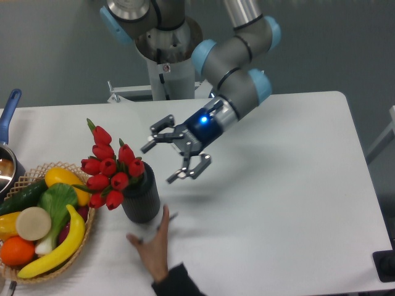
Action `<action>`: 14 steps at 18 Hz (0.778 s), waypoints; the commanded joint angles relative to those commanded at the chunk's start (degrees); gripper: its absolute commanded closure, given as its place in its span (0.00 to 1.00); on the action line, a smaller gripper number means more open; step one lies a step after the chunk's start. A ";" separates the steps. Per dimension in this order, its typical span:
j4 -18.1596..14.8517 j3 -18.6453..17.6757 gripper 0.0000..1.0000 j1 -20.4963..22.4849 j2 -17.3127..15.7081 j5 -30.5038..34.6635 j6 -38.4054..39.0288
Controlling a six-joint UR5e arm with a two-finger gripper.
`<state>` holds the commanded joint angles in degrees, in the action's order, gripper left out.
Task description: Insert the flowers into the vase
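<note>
Flowers (110,169) sit in vase (141,197) lower left; pincer (165,160) released, empty beside them; next, retreat likely.

I see the vase (141,198) as dark matt ribbed material. At its 9 o'clock, the basket (86,231) is rough woven wicker, and the banana (58,250) in it is glossy. The table (278,185) looks smooth matt white. The gripper (165,161) is black metal.
</note>
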<state>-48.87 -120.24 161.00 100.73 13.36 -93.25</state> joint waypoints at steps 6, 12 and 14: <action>-0.09 1.41 0.00 10.80 -7.37 9.39 0.35; -0.44 4.13 0.00 19.87 -15.91 23.01 0.09; -0.79 6.50 0.00 20.14 -16.53 26.88 -0.09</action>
<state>-49.66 -113.74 181.14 84.20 40.23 -93.34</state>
